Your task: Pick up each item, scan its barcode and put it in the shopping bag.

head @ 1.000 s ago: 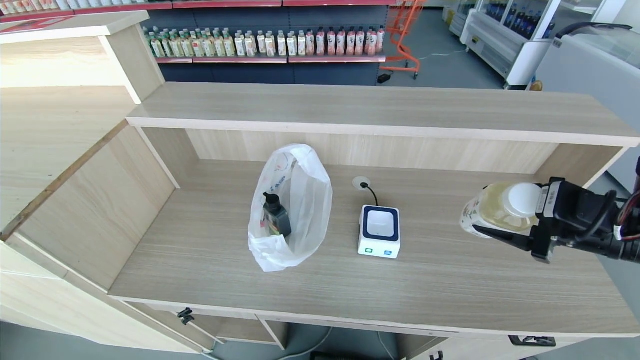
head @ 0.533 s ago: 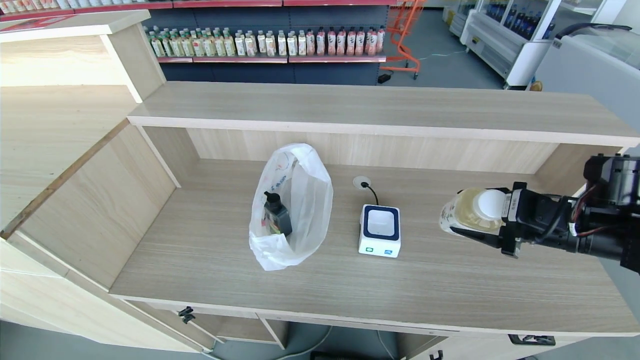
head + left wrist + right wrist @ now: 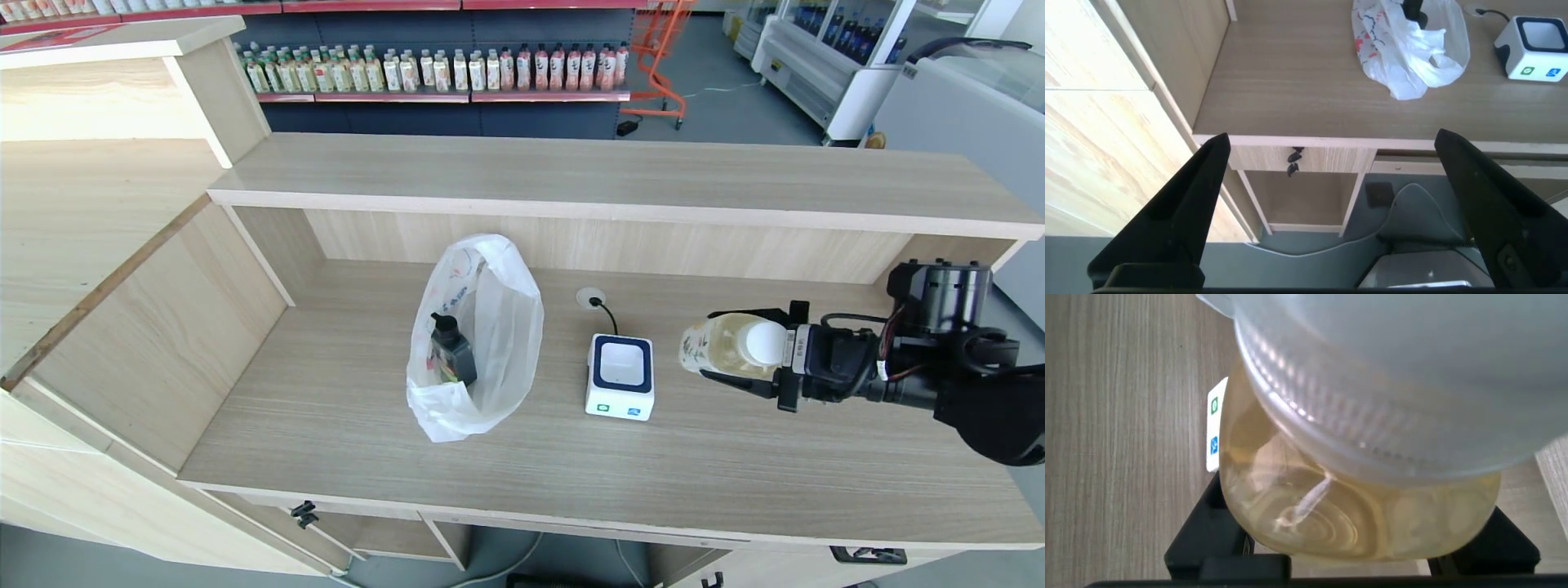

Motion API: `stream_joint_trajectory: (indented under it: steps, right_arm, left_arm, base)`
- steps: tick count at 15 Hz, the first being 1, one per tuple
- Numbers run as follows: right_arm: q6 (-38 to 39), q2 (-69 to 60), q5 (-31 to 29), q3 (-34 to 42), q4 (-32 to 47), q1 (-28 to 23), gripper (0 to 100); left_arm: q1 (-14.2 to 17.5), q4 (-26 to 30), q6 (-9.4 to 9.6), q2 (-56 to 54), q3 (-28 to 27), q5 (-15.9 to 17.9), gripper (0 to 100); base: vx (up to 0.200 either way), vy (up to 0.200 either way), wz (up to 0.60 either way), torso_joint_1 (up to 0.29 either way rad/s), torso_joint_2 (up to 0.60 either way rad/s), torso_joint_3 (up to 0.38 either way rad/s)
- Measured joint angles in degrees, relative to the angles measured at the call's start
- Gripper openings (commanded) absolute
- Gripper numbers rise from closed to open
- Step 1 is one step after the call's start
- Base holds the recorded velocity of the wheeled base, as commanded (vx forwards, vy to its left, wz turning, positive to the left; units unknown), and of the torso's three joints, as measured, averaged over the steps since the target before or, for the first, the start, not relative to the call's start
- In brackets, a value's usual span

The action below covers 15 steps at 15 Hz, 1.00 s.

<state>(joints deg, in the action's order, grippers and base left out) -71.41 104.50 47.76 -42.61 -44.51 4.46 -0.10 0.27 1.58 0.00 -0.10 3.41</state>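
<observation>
Counter of pale wood is carrying the task's things. At its near left edge, the left gripper is hanging in front of the counter's lip, its two dark fingers spread wide with nothing between them.

Left of the counter's middle, the shopping bag is standing with its mouth gaping open, a thin white plastic sack slumping a little at its near side. Inside it, a dark bottle with a black cap is standing upright against the bag's left wall.

Just right of the bag, and apart from it, the scanner is sitting flat on the wood: a small white box with a dark-framed window facing up. A black cable is running from its back to a round port in the counter.

Right of the scanner, the drink bottle of pale yellow liquid is lying sideways in the air above the counter, base pointing at the scanner and white cap facing the wrist. The right gripper is pinching it, one black finger on each side of its body. In the right wrist view, the scanner's edge is peeking out beside the bottle.
</observation>
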Motion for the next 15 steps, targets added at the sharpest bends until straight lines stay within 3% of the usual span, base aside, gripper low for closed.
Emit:
stream_joint_trajectory:
  steps: [6, 15]
  right_arm:
    - [-0.38, 6.67, 0.32, -1.33, -5.13, 2.17, 0]
    - [-0.35, 10.87, 0.35, -4.96, -6.21, 3.34, 0]
  left_arm:
    - [0.00, -0.02, 0.00, 0.00, 0.00, 0.00, 100]
    - [0.00, 0.00, 0.00, 0.00, 0.00, 0.02, 100]
  base:
    - [0.000, 0.000, 0.00, 0.000, 0.00, 0.000]
    - [0.000, 0.000, 0.00, 0.000, 0.00, 0.000]
